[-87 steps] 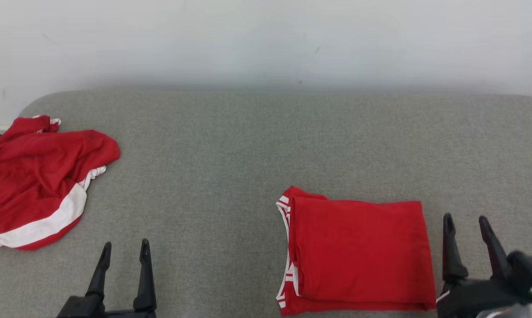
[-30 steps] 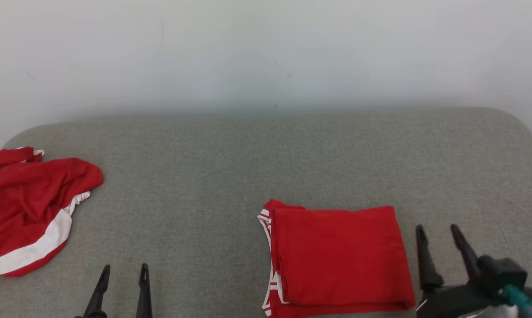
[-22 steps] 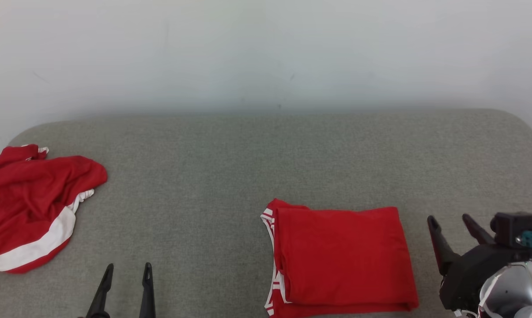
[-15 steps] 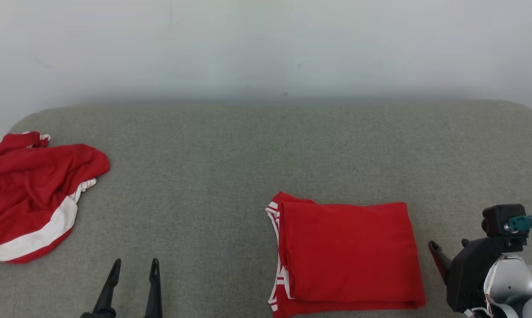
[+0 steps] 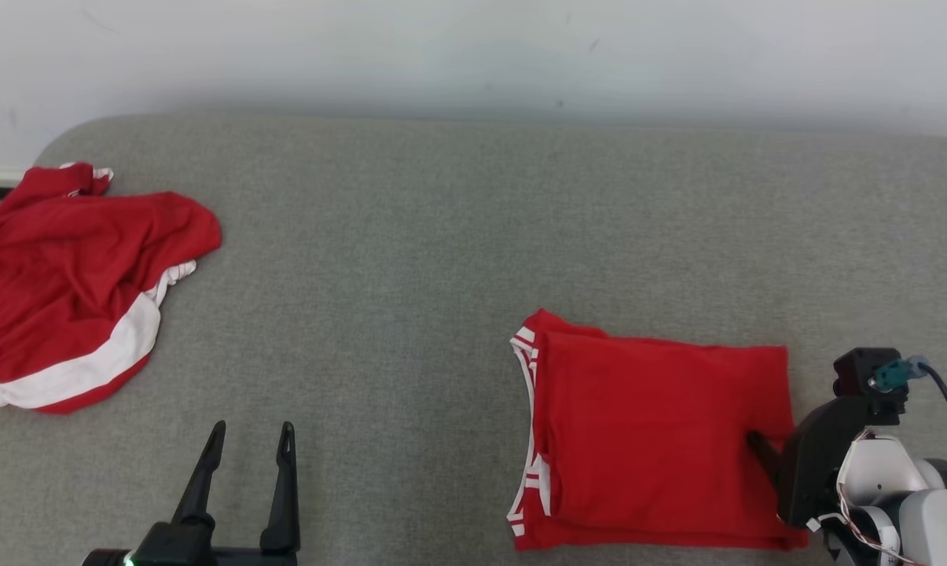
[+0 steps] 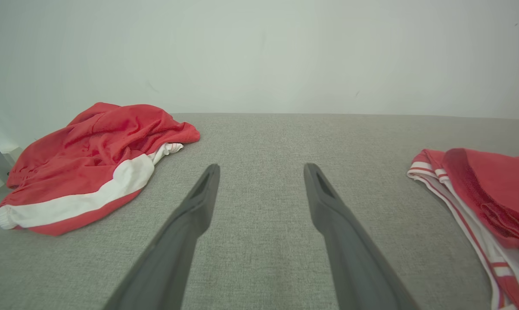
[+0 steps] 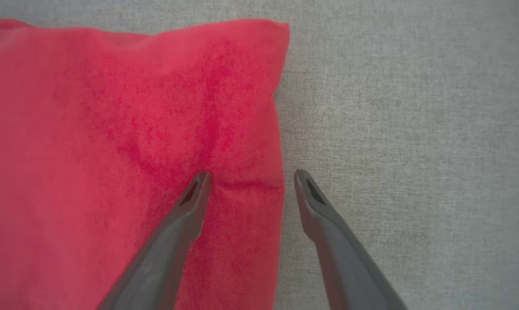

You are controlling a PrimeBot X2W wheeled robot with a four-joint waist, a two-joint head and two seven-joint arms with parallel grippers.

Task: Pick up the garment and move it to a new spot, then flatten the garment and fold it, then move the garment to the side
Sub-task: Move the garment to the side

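Note:
The folded red garment (image 5: 646, 440) with white-striped trim lies flat on the grey cushion (image 5: 457, 251), right of centre. My right gripper (image 5: 764, 454) points down at its right edge, open. In the right wrist view the right gripper (image 7: 250, 177) straddles that edge of the garment (image 7: 113, 150): one fingertip (image 7: 199, 183) presses a small crease into the cloth, the other rests on bare grey fabric beside it. My left gripper (image 5: 247, 448) stands open over bare cushion at the lower left, holding nothing. In the left wrist view the left gripper (image 6: 261, 170) is open, with the folded garment (image 6: 492, 185) far to its right.
A second red garment (image 5: 80, 283) with a broad white band lies crumpled at the cushion's left end, also seen as the crumpled garment (image 6: 91, 163) from the left wrist. A pale wall (image 5: 473, 47) runs behind the cushion.
The head camera has tilted down. My right gripper has tipped over to point downward and come down onto the folded garment's right edge. The left gripper stays open and still.

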